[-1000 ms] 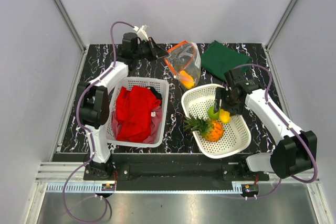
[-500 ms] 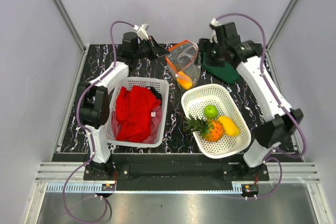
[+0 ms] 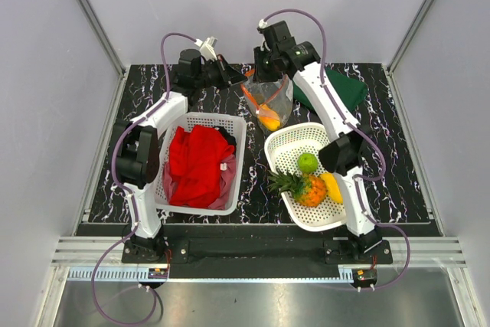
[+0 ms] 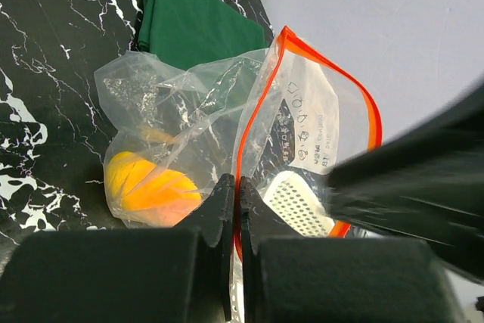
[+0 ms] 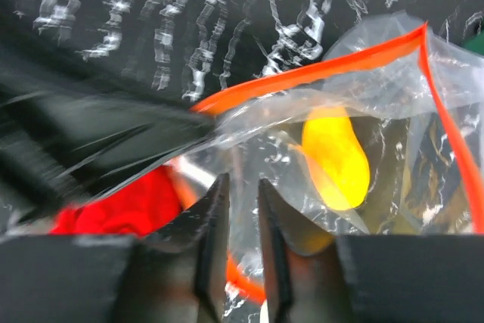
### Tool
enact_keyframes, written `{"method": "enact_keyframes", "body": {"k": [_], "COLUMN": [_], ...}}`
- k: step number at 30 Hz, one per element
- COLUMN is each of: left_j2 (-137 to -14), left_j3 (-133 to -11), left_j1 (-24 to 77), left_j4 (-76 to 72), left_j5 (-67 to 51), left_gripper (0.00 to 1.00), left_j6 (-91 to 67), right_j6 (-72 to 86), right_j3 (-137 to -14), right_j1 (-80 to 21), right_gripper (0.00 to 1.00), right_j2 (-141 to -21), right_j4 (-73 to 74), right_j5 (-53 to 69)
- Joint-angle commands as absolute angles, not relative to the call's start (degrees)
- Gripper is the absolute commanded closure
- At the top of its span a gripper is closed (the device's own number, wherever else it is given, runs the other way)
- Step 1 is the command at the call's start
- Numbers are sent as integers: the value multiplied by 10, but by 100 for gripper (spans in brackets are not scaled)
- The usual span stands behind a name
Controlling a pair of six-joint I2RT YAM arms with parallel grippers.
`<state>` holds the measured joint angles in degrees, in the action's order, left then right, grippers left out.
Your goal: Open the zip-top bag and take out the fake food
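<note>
Landmark = white fruit basket (image 3: 289,151). The zip-top bag (image 3: 269,97) sits just beyond the basket's far rim. Its bottom points toward the basket and its mouth is lifted up and away, so the long axis runs straight out from that rim.

One orange-yellow piece (image 5: 336,158) is low in the bag, at the end nearest the basket. The green fruit (image 3: 308,162), pineapple (image 3: 310,189) and yellow oblong (image 3: 334,184) are already inside the basket.

The left gripper (image 4: 236,194) is beyond the basket's far-left corner. Its fingers are pressed together on the bag's lip, right at the red-orange zip strip (image 5: 318,65), and they hold that side up.

The right gripper (image 5: 243,209) hangs over the bag mouth, reaching across from beyond the basket's far rim. Its jaws stand close together with a thin gap and clear film in front of them (blurry view). I can't tell whether they pinch the film or only hover at it.

Judgement: this is the reaching-in step, with the last piece not yet out.

Key relation: the remaining piece lies below and ahead of the right fingers, down the bag's long axis toward the basket. The right arm is the nearer free one, since the left is busy holding the lip. The next move likely needs the right gripper lowered through the open mouth, down to the last piece.

Risk: slippery film, and the bag may lift whole instead of letting the piece out.
</note>
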<state>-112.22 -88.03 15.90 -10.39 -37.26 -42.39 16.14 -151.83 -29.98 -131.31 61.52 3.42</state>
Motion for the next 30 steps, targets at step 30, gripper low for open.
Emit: {"method": "enact_keyframes", "body": {"k": [30], "left_j2": [-1110], "left_j3": [-921], "left_j1": [167], "left_j4": [-141], "left_j5": [-363], "left_gripper": [100], "left_j6": [-446], "right_j6": [112], "right_j3": [-1328], "right_j1": [-275], "right_gripper": [67], "right_j2": [-1378], "right_j4": [555], "right_j5": [-11]}}
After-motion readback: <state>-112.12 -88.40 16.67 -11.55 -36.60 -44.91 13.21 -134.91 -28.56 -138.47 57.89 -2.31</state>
